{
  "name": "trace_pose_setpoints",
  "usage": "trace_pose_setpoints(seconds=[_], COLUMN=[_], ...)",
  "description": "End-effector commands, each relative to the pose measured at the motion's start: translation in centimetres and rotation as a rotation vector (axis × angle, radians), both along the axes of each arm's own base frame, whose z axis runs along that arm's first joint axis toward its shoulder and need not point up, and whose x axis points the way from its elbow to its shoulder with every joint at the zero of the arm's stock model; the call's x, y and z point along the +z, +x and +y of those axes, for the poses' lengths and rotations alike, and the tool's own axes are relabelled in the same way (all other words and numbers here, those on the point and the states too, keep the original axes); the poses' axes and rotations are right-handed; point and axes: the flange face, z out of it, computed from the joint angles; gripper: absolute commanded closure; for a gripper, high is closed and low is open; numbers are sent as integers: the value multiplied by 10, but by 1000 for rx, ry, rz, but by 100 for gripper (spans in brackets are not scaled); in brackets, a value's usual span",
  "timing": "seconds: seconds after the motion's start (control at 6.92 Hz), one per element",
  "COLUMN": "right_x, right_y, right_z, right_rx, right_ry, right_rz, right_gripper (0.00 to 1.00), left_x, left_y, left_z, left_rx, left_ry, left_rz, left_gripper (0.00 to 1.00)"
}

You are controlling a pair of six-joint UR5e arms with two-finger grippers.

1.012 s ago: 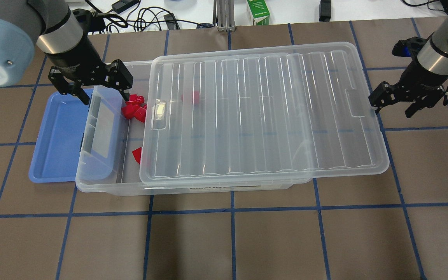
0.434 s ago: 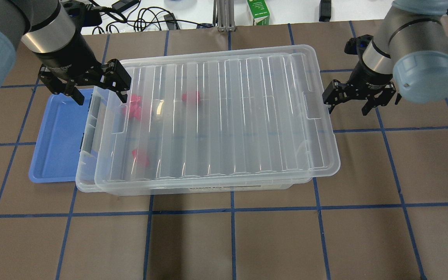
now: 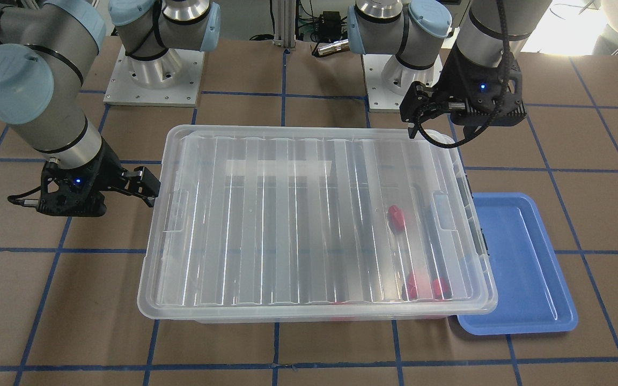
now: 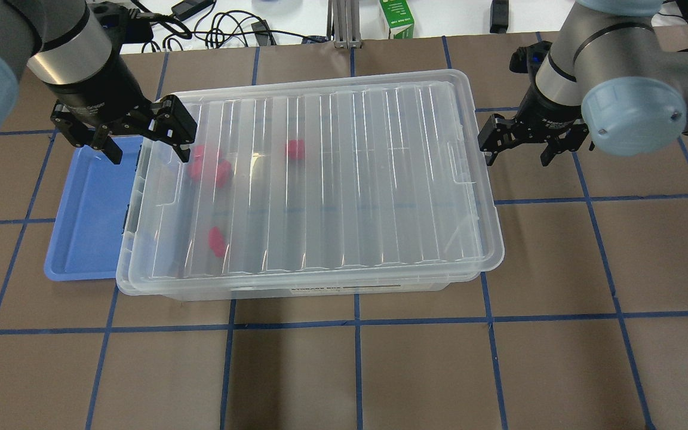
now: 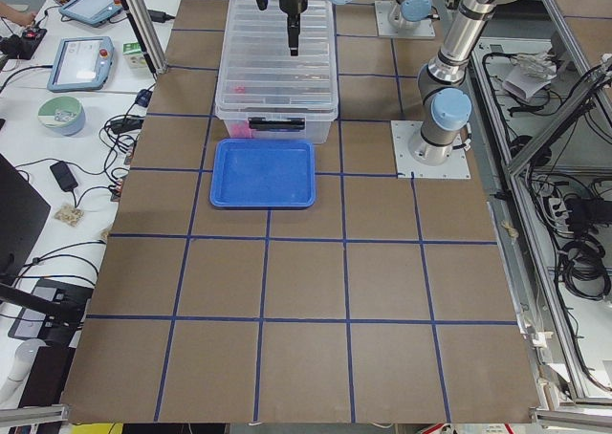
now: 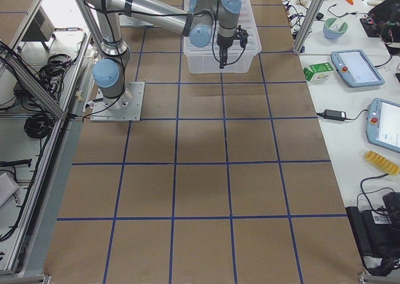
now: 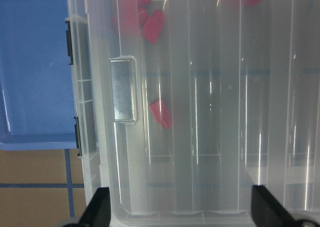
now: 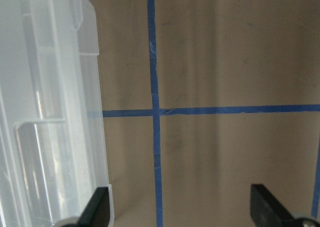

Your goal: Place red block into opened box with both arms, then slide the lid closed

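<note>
The clear ribbed lid (image 4: 344, 179) lies over nearly the whole box (image 4: 320, 291), slightly askew, its near right corner overhanging. Under it one red block (image 4: 218, 242) (image 7: 161, 113) lies alone near the left end. Another single block (image 4: 295, 149) sits farther back, and a bunch of three (image 4: 208, 167) lies beside the left end. My left gripper (image 4: 148, 154) (image 7: 182, 209) hovers open over the lid's left end. My right gripper (image 4: 517, 156) (image 8: 182, 209) is open at the lid's right short end, one finger (image 4: 490, 156) close against the edge.
A blue tray (image 4: 87, 209) sits flush against the box's left end, partly under the left gripper. Cables and a green carton (image 4: 396, 18) line the far table edge. Brown tabletop with blue tape lines surrounds the box.
The lid has slid left across the box's open end and now covers the blocks. My right gripper followed it leftward. The left gripper drifted slightly left and stayed open.
</note>
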Motion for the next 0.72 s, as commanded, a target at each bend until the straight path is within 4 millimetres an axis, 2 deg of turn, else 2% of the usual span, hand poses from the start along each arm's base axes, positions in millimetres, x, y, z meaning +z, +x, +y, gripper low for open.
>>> trace_pose_setpoints(seconds=[0.0, 0.14, 0.29, 0.43, 0.58], right_x=[90, 131, 163, 178, 164], right_y=[7, 30, 55, 68, 73], right_z=[10, 24, 34, 38, 36], right_rx=[-10, -44, -43, -23, -10], right_ry=[-44, -44, -31, -32, -7], right_rz=[6, 13, 26, 25, 33], right_gripper=[0, 0, 0, 0, 0], left_x=[7, 15, 18, 15, 12], left_y=[1, 1, 4, 4, 4], left_z=[-10, -17, -18, -19, -18], left_rx=[1, 4, 10, 9, 9], left_ry=[4, -11, -13, -5, 14], left_rz=[-5, 4, 4, 5, 6], left_gripper=[0, 0, 0, 0, 0])
